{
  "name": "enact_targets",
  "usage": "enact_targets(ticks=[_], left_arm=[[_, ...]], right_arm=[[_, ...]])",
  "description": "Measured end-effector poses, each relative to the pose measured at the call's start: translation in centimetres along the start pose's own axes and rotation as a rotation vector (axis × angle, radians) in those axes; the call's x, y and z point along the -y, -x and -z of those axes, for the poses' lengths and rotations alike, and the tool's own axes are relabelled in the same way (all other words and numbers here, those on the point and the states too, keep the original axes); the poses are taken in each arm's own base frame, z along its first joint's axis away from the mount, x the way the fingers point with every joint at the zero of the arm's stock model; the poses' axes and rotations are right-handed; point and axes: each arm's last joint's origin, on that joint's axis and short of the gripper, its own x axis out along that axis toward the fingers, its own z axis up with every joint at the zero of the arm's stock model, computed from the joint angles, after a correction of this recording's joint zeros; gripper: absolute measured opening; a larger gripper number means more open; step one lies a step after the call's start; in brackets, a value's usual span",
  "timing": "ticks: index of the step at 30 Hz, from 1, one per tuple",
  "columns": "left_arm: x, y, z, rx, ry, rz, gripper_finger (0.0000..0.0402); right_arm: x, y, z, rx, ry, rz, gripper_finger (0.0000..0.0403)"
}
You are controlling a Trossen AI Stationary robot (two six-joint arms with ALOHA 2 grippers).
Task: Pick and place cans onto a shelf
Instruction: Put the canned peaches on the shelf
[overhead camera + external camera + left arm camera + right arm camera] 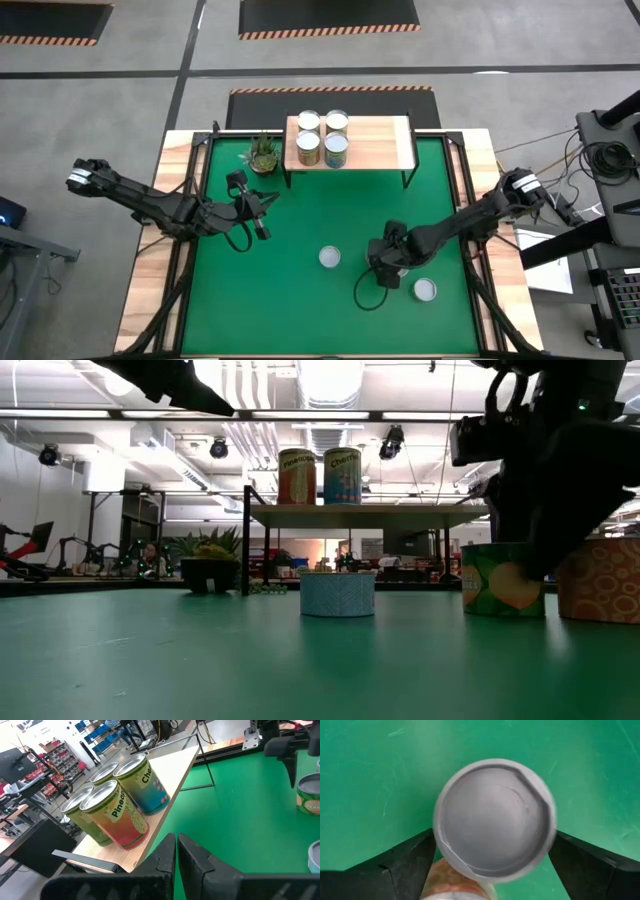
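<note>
Four upright cans on shelf; right claw open astride upright can; left claw shut, empty.

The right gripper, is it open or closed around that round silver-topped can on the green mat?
Open. The right gripper straddles the silver-topped can, its dark fingers spread on either side.

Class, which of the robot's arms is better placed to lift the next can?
Right. The right gripper straddles a can, fingers open on either side. The left gripper is shut and empty, near the shelf.
</note>
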Motion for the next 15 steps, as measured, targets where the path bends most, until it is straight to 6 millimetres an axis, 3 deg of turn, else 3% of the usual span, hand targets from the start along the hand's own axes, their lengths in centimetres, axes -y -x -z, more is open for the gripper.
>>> enact_targets(ticks=[10, 15], left_arm=[[0.0, 0.0, 0.0, 0.0, -0.002, 0.0, 0.0], [0.0, 0.0, 0.0, 0.0, -0.001, 0.0, 0.0]], right_arm=[[-0.2, 0.2, -0.7, 0.018, 0.003, -0.011, 0.0276], [-0.1, 2.0, -1.7, 0.053, -0.005, -0.039, 0.0264]])
